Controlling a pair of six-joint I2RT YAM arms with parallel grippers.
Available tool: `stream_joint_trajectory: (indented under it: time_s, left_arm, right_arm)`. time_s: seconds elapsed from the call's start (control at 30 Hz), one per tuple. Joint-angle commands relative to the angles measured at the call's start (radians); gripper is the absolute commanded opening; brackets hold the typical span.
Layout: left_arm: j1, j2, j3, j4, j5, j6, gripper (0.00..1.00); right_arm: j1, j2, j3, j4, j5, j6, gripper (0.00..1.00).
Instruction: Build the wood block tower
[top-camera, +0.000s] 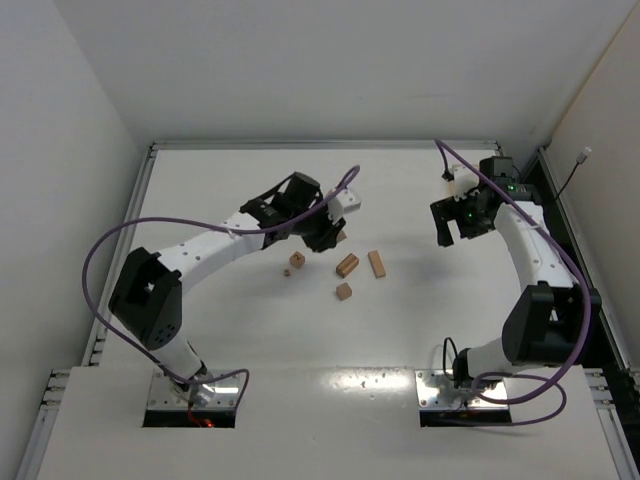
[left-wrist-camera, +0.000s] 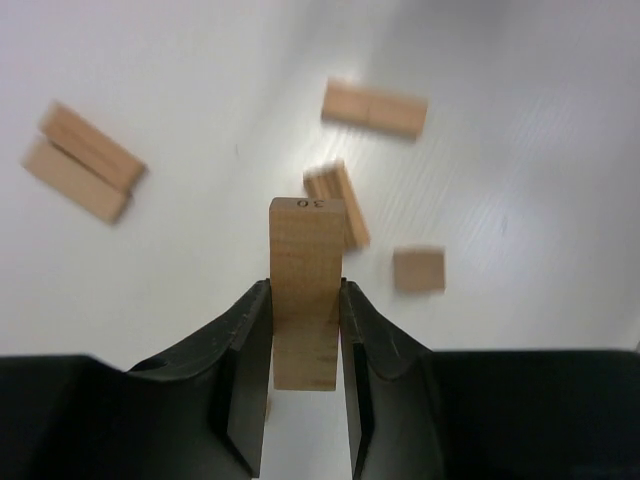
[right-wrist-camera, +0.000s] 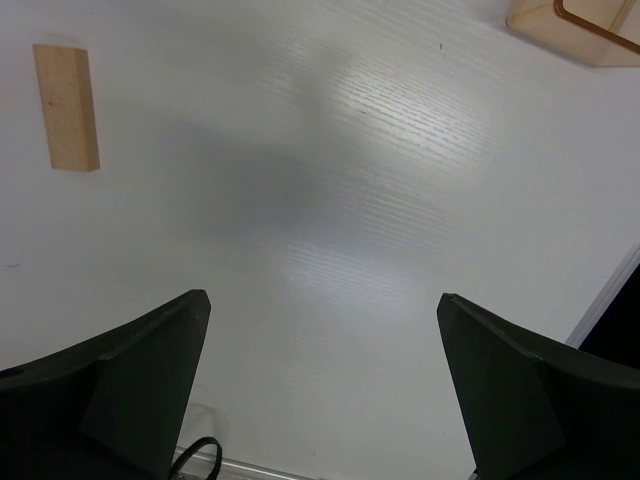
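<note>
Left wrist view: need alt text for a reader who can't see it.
The left pincer is shut on a wooden bar that sticks out past its tips, filling the centre of the view. Beyond it, blurred, more wood blocks lie loose on the white table: a pair of bars at left, two single bars, and a small cube at right.

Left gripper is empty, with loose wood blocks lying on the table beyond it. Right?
Not quite. The left gripper is not empty: it is shut on a wood block, as the left wrist view shows. The loose wood blocks do lie on the table beyond it.
</note>
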Motion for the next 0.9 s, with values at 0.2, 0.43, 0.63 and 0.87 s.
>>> stream_joint_trajectory:
  time_s: [0.2, 0.43, 0.63, 0.87]
  left_arm:
    - [-0.099, 0.157, 0.255, 0.029, -0.116, -0.41, 0.0]
    - [-0.138, 0.266, 0.284, 0.029, -0.159, -0.605, 0.0]
    - [-0.138, 0.383, 0.345, -0.013, -0.152, -0.68, 0.0]
    - [-0.156, 0.429, 0.327, 0.01, -0.087, -0.702, 0.0]
  right_arm:
    - [-0.006, 0.0, 0.025, 0.067, 0.073, 0.116, 0.95]
    - [-0.054, 0.022, 0.034, 0.111, 0.298, 0.288, 0.88]
    - [-0.092, 0.054, 0.052, 0.087, 0.25, 0.33, 0.84]
    - [-0.092, 0.063, 0.052, 0.087, 0.24, 0.33, 0.84]
